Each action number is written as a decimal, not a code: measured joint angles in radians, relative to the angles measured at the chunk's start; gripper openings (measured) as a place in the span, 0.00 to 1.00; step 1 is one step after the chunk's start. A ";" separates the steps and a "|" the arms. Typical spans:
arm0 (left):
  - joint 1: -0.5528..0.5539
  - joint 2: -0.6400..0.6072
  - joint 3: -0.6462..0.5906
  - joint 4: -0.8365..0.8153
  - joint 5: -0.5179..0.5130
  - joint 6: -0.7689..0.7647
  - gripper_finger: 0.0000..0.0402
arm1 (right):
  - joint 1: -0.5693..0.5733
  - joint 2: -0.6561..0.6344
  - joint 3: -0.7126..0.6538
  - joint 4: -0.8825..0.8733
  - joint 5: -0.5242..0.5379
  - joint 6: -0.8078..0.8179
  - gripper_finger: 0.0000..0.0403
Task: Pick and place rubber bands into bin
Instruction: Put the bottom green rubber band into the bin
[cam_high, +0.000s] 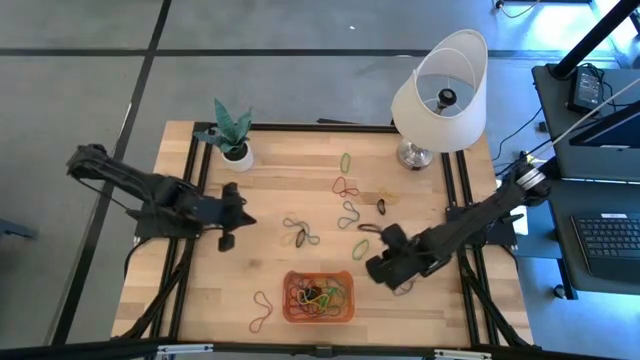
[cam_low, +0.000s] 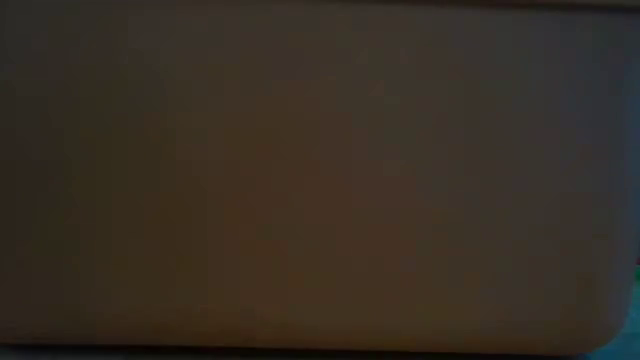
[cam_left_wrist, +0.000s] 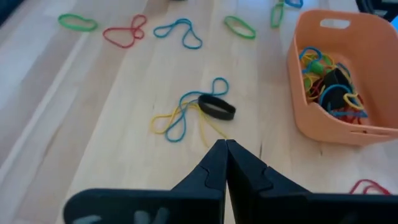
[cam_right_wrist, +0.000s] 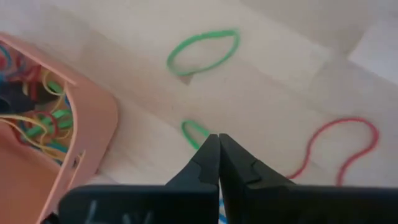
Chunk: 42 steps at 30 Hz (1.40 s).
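Fingers: right gripper (cam_right_wrist: 219, 140) closed, empty; left gripper (cam_left_wrist: 226, 148) closed, empty.
Bin (cam_high: 319, 316): long axis along the worktop's front edge, part-filled.
Surroundings: loose bands (cam_high: 347, 213) mid-worktop; lamp (cam_high: 440, 92), plant (cam_high: 232, 132) at the rear.

No text, label, brand, number or sign can be read in any of the views. The bin (cam_left_wrist: 311, 118) and the lamp (cam_high: 440, 95) carry no visible writing.

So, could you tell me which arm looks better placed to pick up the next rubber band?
Probably right: the right gripper, shut, sits over a small green band beside the bin.
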<state>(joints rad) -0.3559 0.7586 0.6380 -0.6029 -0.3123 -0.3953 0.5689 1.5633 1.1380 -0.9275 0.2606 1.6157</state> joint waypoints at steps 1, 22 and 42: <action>0.005 -0.024 -0.012 0.007 0.000 0.008 0.00 | -0.002 0.027 0.017 0.001 -0.002 0.001 0.00; 0.093 -0.139 -0.045 0.001 0.106 0.260 0.00 | -0.064 0.289 0.031 0.063 -0.186 0.081 0.34; 0.098 -0.139 -0.045 0.001 0.132 0.223 0.00 | -0.063 0.346 0.032 0.135 -0.262 0.082 0.05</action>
<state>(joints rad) -0.2577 0.6201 0.5926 -0.6018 -0.1799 -0.1719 0.5060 1.9095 1.1698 -0.7929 -0.0011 1.6974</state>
